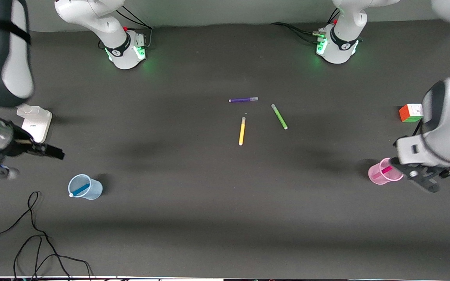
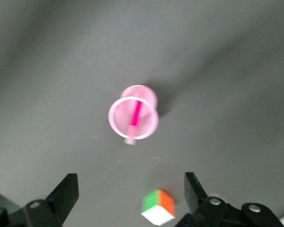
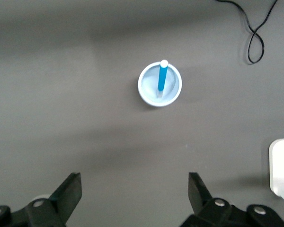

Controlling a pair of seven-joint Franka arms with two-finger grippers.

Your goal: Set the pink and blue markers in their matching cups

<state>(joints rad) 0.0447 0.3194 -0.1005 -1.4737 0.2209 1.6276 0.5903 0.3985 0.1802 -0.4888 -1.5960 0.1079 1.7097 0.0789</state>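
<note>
The pale blue cup (image 1: pixel 85 187) stands upright near the right arm's end of the table, and the blue marker (image 1: pixel 80 189) leans inside it. The light pink cup (image 1: pixel 384 171) stands near the left arm's end with the pink marker (image 1: pixel 383 171) inside. My right gripper (image 1: pixel 49 152) is open and empty, up in the air; its wrist view shows the blue cup (image 3: pixel 159 85) and blue marker (image 3: pixel 162 78) below, off from the gripper (image 3: pixel 135 194). My left gripper (image 1: pixel 420 177) is open and empty high in the air, away from the pink cup (image 2: pixel 133 118), which holds the pink marker (image 2: pixel 136 113); the gripper (image 2: pixel 131 194) is clear of it.
A purple pen (image 1: pixel 243 100), a green pen (image 1: pixel 279 116) and a yellow pen (image 1: pixel 242 131) lie mid-table. A colour cube (image 1: pixel 410 112) sits by the left arm's end. A white device (image 1: pixel 35 121) sits by the right arm's end. Black cables (image 1: pixel 33 234) trail near the front edge.
</note>
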